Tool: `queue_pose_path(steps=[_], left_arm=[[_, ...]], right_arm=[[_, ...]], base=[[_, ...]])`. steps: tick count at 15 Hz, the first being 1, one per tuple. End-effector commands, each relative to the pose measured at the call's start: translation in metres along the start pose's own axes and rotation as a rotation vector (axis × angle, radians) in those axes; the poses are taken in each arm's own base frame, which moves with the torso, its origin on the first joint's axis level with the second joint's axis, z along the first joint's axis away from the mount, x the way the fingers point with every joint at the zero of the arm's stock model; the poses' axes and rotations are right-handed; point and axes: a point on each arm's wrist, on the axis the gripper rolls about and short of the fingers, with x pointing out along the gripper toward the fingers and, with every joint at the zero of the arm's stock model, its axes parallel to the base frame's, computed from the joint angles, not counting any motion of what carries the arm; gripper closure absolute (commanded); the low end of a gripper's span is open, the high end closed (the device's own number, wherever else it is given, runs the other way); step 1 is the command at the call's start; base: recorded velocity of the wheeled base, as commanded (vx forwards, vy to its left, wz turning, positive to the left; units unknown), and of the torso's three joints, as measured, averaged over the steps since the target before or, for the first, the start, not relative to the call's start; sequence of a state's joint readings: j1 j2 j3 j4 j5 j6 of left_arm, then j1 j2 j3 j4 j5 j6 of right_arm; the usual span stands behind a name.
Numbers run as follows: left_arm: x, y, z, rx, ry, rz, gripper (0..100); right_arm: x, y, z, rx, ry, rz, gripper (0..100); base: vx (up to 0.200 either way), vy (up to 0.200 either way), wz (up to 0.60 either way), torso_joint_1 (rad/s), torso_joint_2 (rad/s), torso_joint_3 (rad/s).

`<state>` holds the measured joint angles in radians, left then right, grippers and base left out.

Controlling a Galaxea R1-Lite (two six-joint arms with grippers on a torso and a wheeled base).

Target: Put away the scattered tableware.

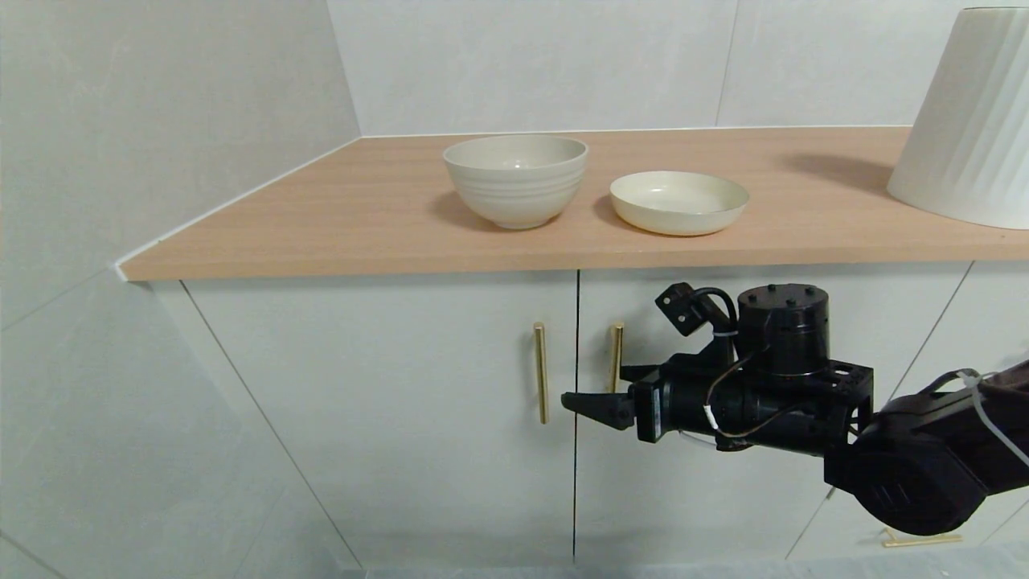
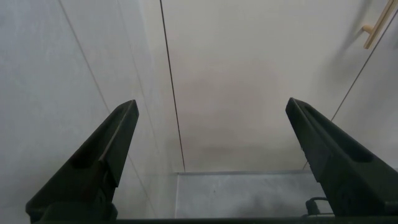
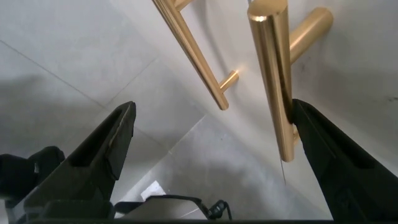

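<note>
**Right gripper lined up on the cabinet handle**

Head view: the bowl [image 1: 515,178] stands on the counter [image 1: 321,233], with the dish [image 1: 679,201] just beside it at its 3 o'clock. Toward the dish's 6 o'clock, below the counter edge, the right gripper [image 1: 591,406] sits at the right handle [image 1: 616,354], probably to pull the door [image 1: 643,498] open for storage.

Left wrist view: the left gripper [image 2: 211,149] is spread wide and empty, facing a cabinet front [image 2: 249,81].

Right wrist view: the fingers [image 3: 329,162] gape wide and grip nothing. The handle lies between them, close to one.

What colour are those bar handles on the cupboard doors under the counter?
Shiny gold, like brass; the handles show best in the right wrist view.
</note>
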<state>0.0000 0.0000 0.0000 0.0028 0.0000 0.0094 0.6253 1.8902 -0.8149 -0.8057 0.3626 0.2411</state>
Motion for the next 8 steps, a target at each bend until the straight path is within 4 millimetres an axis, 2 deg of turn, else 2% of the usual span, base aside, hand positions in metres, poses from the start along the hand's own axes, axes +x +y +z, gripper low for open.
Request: queue_pose_path(steps=[1, 2, 8], left_arm=[[0.000, 0.000, 0.000, 0.000, 0.002, 0.000, 0], [0.000, 0.000, 0.000, 0.000, 0.000, 0.000, 0], [0.000, 0.000, 0.000, 0.000, 0.002, 0.000, 0]], right_arm=[[0.001, 0.002, -0.001, 0.003, 0.003, 0.008, 0], [0.000, 0.010, 0.000, 0.029, -0.001, 0.031, 0], [-0.002, 0.017, -0.001, 0.021, -0.022, 0.051, 0]], base=[[0.000, 0.000, 0.00, 0.000, 0.00, 0.000], [0.000, 0.000, 0.00, 0.000, 0.00, 0.000], [0.000, 0.000, 0.00, 0.000, 0.00, 0.000]])
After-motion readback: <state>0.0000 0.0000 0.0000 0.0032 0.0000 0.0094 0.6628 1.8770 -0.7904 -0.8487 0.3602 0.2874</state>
